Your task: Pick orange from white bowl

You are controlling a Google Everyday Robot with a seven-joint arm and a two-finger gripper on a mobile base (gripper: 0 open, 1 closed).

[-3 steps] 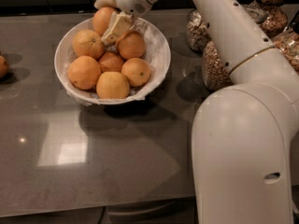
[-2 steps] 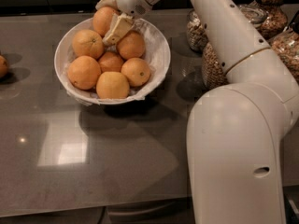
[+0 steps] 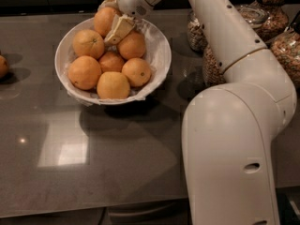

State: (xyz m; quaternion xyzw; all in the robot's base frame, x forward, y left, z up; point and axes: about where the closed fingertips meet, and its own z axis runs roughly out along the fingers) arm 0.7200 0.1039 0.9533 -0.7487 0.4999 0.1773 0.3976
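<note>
The white bowl (image 3: 159, 55) with a crinkled paper lining stands at the back left of the dark counter and holds several oranges. My gripper (image 3: 105, 24) reaches down into the bowl's far side. Its two pale fingers (image 3: 120, 29) are still closing around the large, deep orange (image 3: 104, 18) at the top of the pile. The orange still rests on the others. An orange with a green stem dot (image 3: 88, 43) and a paler one (image 3: 113, 85) lie nearer the front.
Glass jars of nuts and grains (image 3: 200, 31) stand to the right of the bowl and along the back right (image 3: 287, 50). Another orange (image 3: 3, 65) lies at the left edge. My white arm (image 3: 234, 149) fills the front right.
Almost nothing has changed. The gripper is closing around the top orange, and the orange has not risen. My arm's lower body has shifted slightly in view.
</note>
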